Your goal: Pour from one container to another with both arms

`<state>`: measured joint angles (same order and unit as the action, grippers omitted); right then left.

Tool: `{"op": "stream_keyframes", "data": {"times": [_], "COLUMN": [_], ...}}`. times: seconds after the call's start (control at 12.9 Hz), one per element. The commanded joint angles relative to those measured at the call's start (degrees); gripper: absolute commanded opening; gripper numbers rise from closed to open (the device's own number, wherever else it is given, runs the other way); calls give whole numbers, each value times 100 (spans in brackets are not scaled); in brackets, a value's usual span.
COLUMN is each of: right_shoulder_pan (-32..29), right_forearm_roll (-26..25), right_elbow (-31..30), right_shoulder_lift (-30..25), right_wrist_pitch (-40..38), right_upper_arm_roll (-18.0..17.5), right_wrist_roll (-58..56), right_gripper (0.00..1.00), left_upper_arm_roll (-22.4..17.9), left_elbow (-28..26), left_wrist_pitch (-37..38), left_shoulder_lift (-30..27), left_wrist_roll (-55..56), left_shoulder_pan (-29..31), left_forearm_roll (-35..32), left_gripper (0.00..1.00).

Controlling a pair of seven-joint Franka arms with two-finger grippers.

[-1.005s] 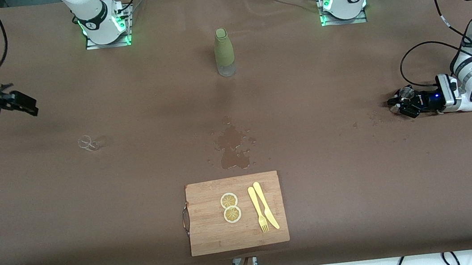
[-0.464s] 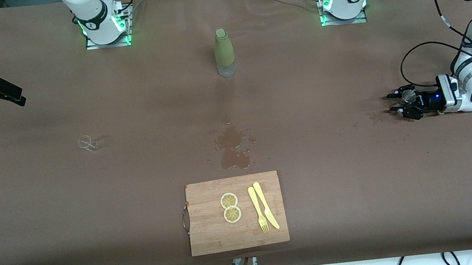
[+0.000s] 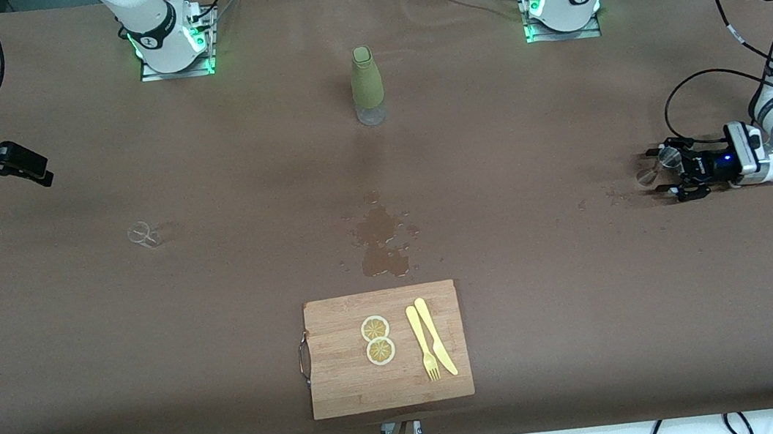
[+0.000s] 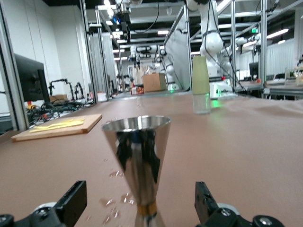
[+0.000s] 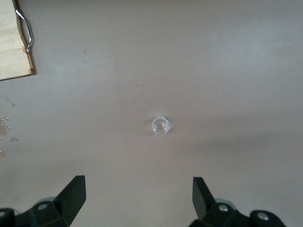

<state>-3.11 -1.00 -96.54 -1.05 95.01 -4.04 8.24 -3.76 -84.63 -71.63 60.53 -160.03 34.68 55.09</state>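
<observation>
**Jigger let go at the left arm's end**

Opened the left hand (image 3: 665, 172) within the last second and drew it slightly back toward the frame's edge at the left arm's end. Left the metal jigger (image 3: 655, 165) standing upright on the surface (image 3: 550, 285), between the spread fingers (image 4: 71, 203) and touching neither in the left wrist view. Saw water droplets scattered on the brown surface around the jigger's foot.

Shifted the right hand (image 3: 37, 167) a little lower in the front view than half a second ago, after an earlier climb. Kept it up in the air over the surface's end by the right arm, in the upper corner of the frame, fingers apart and gripping nothing. Found the small clear glass (image 3: 144, 234) alone on the surface, lower in the frame than that hand and well apart from it; centred in the right wrist view.

Noted the green-sleeved bottle (image 3: 366, 87) upright in the upper middle of the frame, the wet spill (image 3: 380, 240) at the centre, and the wooden cutting board (image 3: 347, 377) at the lower middle, carrying two lemon slices (image 3: 377, 340), a yellow fork (image 3: 423, 349) and a yellow knife (image 3: 437, 343).
</observation>
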Motion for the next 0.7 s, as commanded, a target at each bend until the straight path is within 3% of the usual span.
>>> {"op": "stream_keyframes", "data": {"times": [0.0, 0.39, 0.62], "right_shoulder_pan": [-40, 12, 91], "right_forearm_roll": [82, 91, 83], "right_elbow": [109, 117, 126], "right_shoulder_lift": [44, 44, 44], "right_wrist_pitch": [-26, -26, -27], "right_upper_arm_roll": [-62, -70, -62], "right_wrist_roll": [98, 134, 134], "right_gripper": [100, 100, 100], "left_upper_arm_roll": [-230, -318, -310], "left_elbow": [410, 921, 834], "left_wrist_pitch": [132, 167, -86], "left_shoulder_lift": [12, -462, -1120], "left_wrist_roll": [-961, -127, 743], "left_shoulder_pan": [21, 100, 179], "left_forearm_roll": [-357, -1043, -1535], "left_gripper": [100, 100, 100]}}
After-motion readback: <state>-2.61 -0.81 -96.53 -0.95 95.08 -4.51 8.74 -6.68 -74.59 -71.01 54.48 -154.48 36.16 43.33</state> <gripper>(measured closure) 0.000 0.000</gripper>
